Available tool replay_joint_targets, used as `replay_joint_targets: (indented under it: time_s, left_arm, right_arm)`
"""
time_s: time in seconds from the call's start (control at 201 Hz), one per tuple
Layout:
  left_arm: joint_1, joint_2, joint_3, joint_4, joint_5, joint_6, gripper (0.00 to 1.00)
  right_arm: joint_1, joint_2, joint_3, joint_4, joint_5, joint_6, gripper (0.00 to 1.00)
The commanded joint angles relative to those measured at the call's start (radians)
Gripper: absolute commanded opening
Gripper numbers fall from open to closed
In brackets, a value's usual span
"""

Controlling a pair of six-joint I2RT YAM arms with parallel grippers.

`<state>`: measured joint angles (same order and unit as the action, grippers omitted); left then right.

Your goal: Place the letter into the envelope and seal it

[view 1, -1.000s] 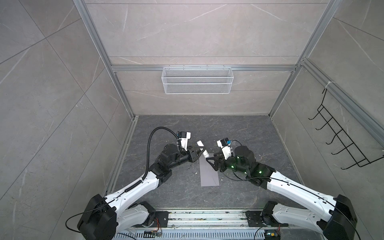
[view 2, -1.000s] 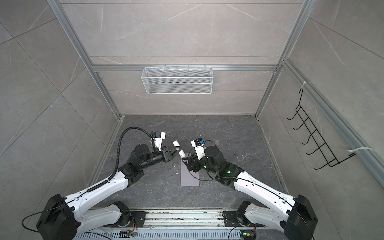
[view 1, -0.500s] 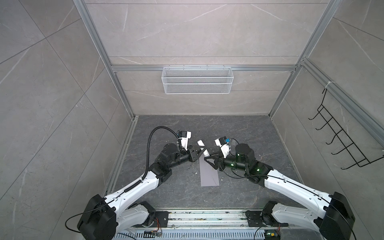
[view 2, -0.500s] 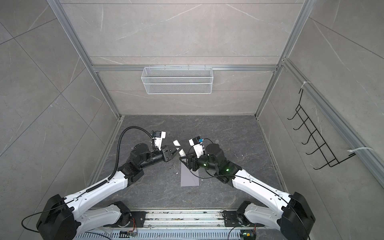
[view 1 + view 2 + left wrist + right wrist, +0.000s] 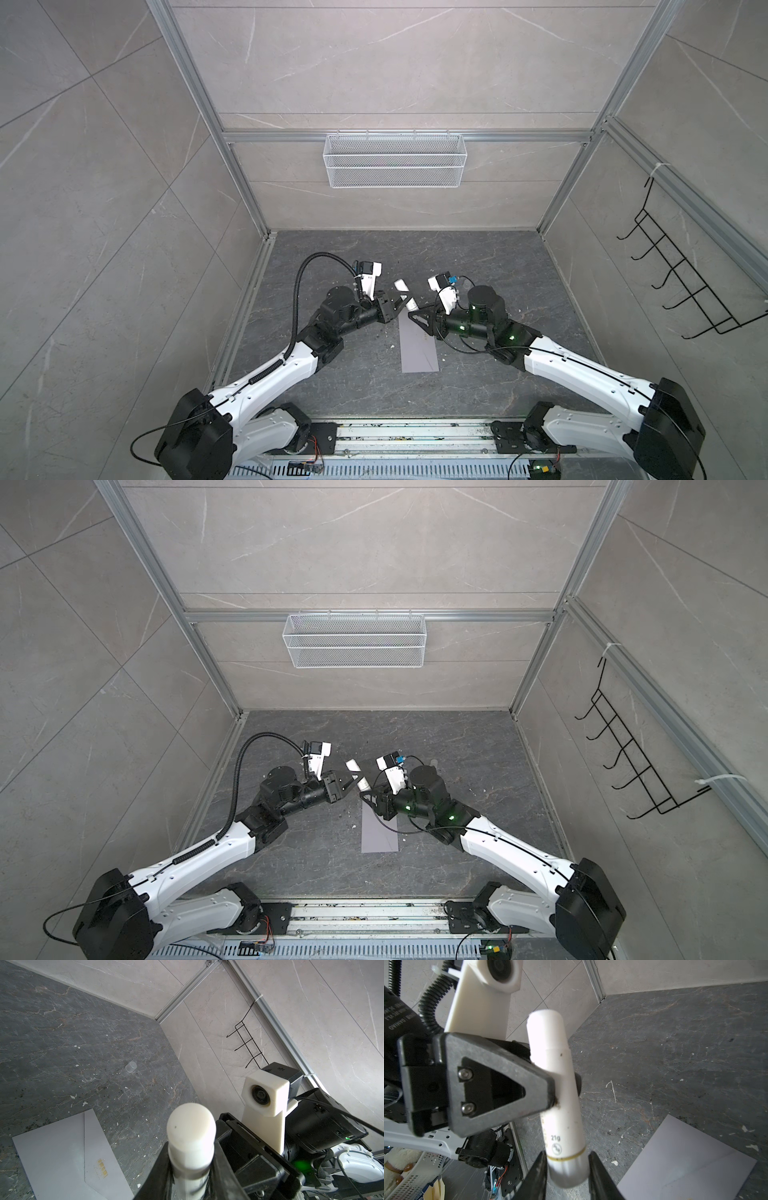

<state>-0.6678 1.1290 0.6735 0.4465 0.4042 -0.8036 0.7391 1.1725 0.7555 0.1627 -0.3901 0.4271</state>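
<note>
Sealing step: the left gripper [image 5: 563, 1086] clamps the glue stick [image 5: 562, 1126], the right gripper [image 5: 566, 1167] has narrow jaws flanking its base, grip unclear; next it probably must pinch and twist.

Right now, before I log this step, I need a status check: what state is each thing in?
glue stick: held above the table.
left tool: shut on its middle.
right tool: jaws astride its base; grip not certain.
envelope: flat on the table, not held; seal unclear.
letter: not in view.
small clear cylinder: loose on the table.
</note>
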Motion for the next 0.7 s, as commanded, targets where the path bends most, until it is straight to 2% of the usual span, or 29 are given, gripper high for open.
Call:
replay_joint_targets:
  time_s: [0.0, 0.1, 0.249, 0.383, 0.573, 0.692]
  left_arm:
    - [0.003, 0.005, 0.034, 0.073, 0.034, -0.012, 0.0]
    - [0.003, 0.009, 0.031, 0.075, 0.035, -0.016, 0.0]
    - [0.003, 0.013, 0.028, 0.081, 0.035, -0.019, 0.0]
    - [0.002, 0.018, 0.027, 0.081, 0.035, -0.019, 0.0]
    - [0.003, 0.031, 0.023, 0.083, 0.034, -0.019, 0.0]
    - [0.003, 0.038, 0.021, 0.081, 0.029, -0.015, 0.0]
  right_arm:
    - [-0.003, 0.006, 0.008, 0.029, -0.01, 0.009, 0.35]
    - [-0.003, 0.01, 0.011, 0.029, -0.01, 0.01, 0.33]
    - [-0.004, 0.011, 0.016, 0.028, -0.004, 0.012, 0.19]
    - [-0.004, 0.005, 0.022, 0.002, 0.038, 0.011, 0.1]
    - [-0.005, -0.003, 0.039, -0.049, 0.104, 0.005, 0.0]
    - [-0.003, -0.005, 0.054, -0.09, 0.159, -0.001, 0.0]
